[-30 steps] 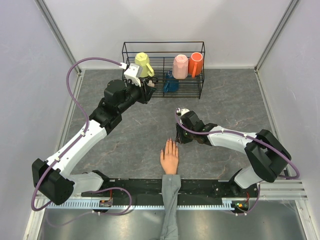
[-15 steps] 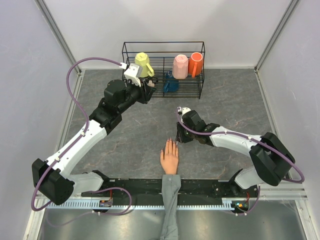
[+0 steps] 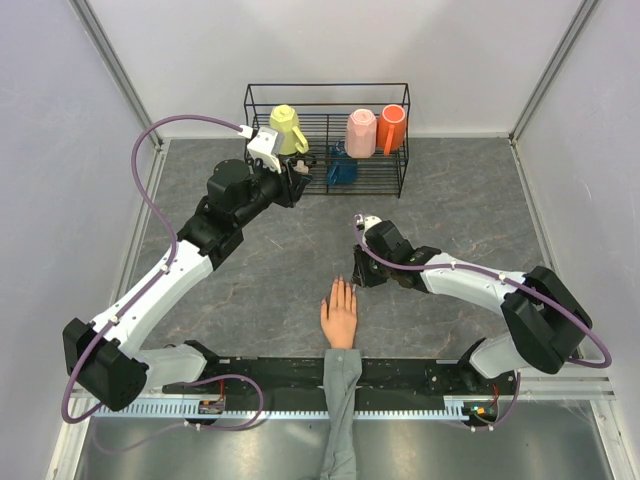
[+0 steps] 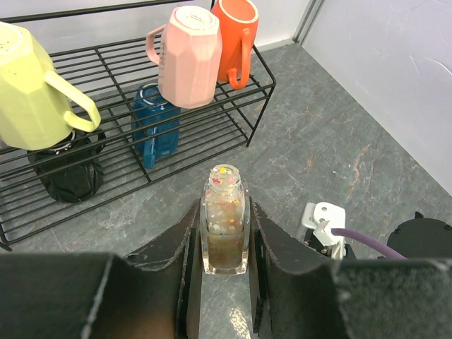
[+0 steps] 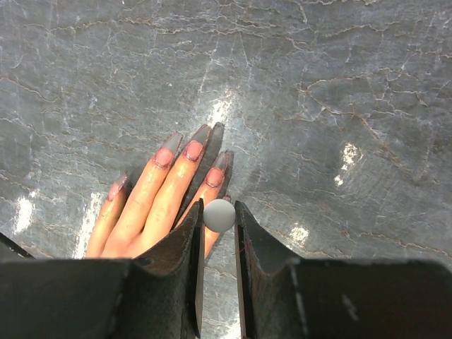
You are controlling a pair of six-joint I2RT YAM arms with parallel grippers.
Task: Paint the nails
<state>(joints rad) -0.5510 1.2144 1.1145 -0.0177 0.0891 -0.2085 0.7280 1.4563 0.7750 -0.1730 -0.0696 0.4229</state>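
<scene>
Near edge, centre: the mannequin hand (image 3: pixel 340 318) lies flat on the desk (image 3: pixel 470 200), palm down. Its grey sleeve runs back between the arm bases. The long axis of the fingers points away from me, toward the wire rack (image 3: pixel 370 170).

The nails (image 5: pixel 192 150) sit at the far tips. In the right wrist view they read pinkish with darker edges. I cannot tell whether that is polish.

Right claw (image 5: pixel 218 205): just beyond and right of the fingertips, clearly the nearer arm. It pinches a grey knob (image 5: pixel 219 216), which I take for the brush cap. Bristles hidden. The nearest nail lies just ahead and slightly left of the claw tips, so I judge the stroke should run along the finger axis, not across.

Farther out: left claw (image 4: pixel 224 244) clamps the polish bottle (image 4: pixel 224 212) upright, neck apparently open. It is well apart from the hand, near the rack.
</scene>
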